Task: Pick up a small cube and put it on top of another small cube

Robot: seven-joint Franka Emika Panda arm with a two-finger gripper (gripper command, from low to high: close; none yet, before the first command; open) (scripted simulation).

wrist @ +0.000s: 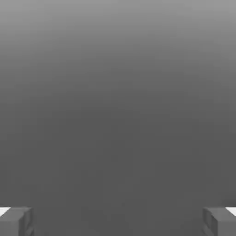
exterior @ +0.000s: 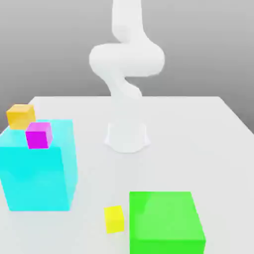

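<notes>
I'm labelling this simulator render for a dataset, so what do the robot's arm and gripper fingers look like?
The arm is plain matte white, built from thick, rounded, tube-like segments that rise from a round white base on the pale table. No cables, markings or logos are visible. In the hand view, the gripper has two blocky grey fingers with flat faces and white patches at their outer upper corners.

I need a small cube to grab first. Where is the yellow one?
In the exterior view the yellow cube sits on the table near the front, just to the exterior view's left of the large green block.
</notes>
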